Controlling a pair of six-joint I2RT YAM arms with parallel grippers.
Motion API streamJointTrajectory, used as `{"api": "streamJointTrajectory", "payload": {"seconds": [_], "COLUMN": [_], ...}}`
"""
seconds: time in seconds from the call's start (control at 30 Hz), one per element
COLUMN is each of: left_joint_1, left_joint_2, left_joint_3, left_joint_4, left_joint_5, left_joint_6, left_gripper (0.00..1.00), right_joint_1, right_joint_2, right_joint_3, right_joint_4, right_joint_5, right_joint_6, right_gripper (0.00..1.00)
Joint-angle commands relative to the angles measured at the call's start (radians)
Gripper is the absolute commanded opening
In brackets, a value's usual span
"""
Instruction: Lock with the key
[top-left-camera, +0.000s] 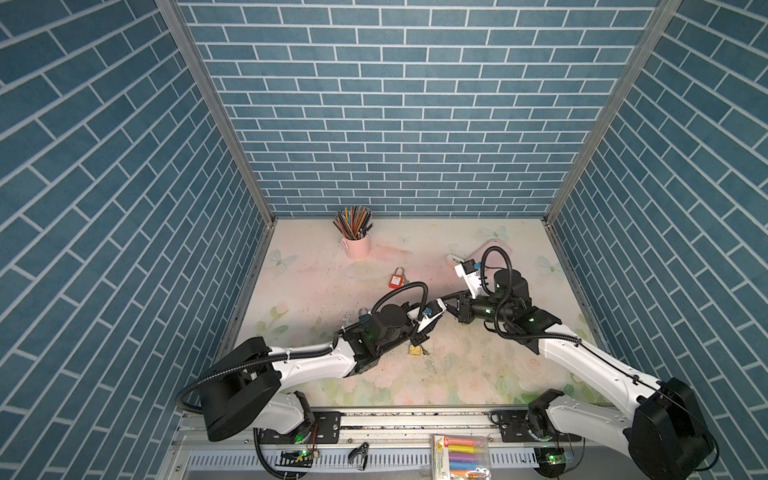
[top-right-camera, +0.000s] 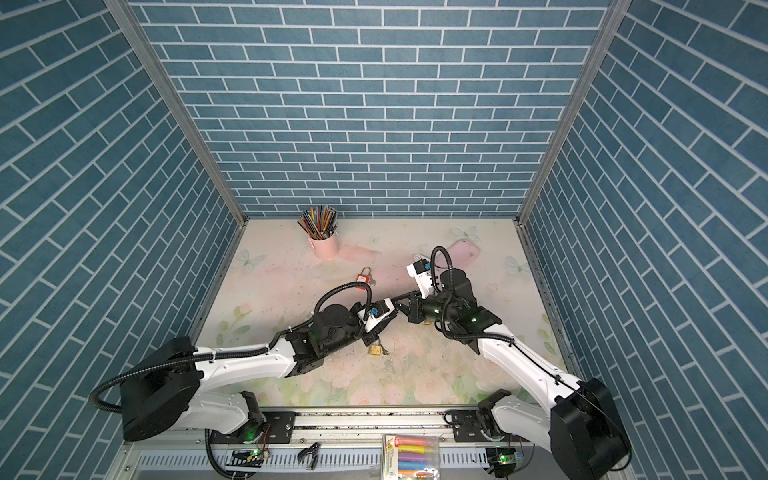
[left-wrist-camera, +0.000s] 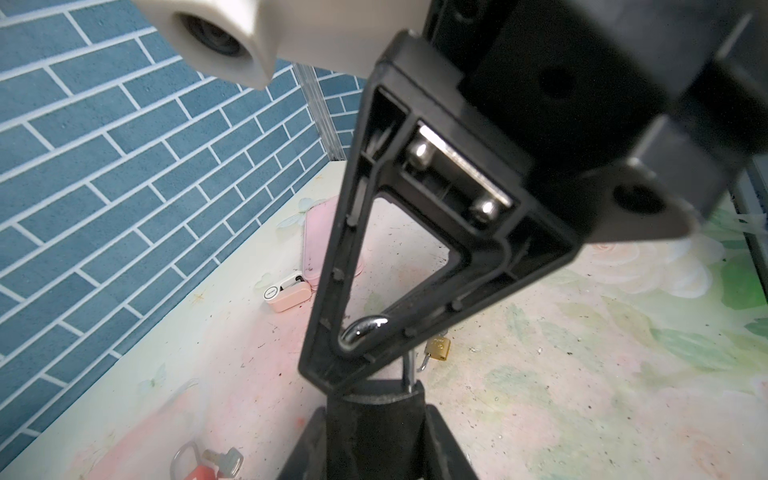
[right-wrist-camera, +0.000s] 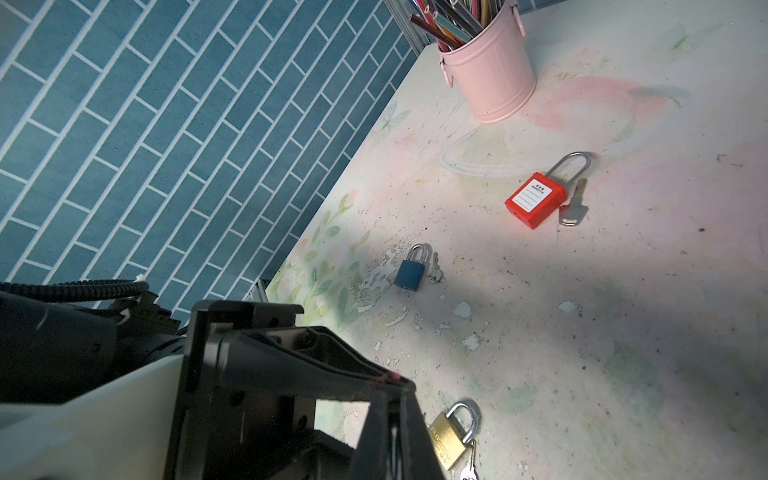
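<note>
mid-table, where the two arms meet: my left gripper (left-wrist-camera: 374, 436) clamps the body of the black padlock (left-wrist-camera: 374, 409), its shackle (left-wrist-camera: 365, 328) pointing at the right gripper (left-wrist-camera: 328, 370). the right gripper is clenched with its tips at the shackle, but i cannot tell whether it truly pinches it. i judge the lock small, dense, rigid and slick on bare metal, so i hold it by the flat body faces; its key is not in view.
</note>
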Motion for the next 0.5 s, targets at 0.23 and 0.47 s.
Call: {"api": "streamJointTrajectory", "payload": {"seconds": [0.23, 0.47], "left_joint_1": [-0.012, -0.023], "left_joint_2": [0.032, 0.029], "left_joint_3": [0.049, 0.044], "left_joint_4": [0.094, 0.103], "left_joint_5": [-0.122, -0.142], "left_joint_6": [-0.005, 0.017], "left_gripper": [0.31, 0.34], "right_joint_1": [0.008, 0.008], "right_joint_2": [-0.02, -0.003], "right_joint_3": [-0.028, -0.03], "right_joint_4": [0.011, 0.026], "right_joint_5": [-0.039, -0.041], "right_joint_6": [0.033, 0.042], "right_gripper": [0.0, 0.0]}}
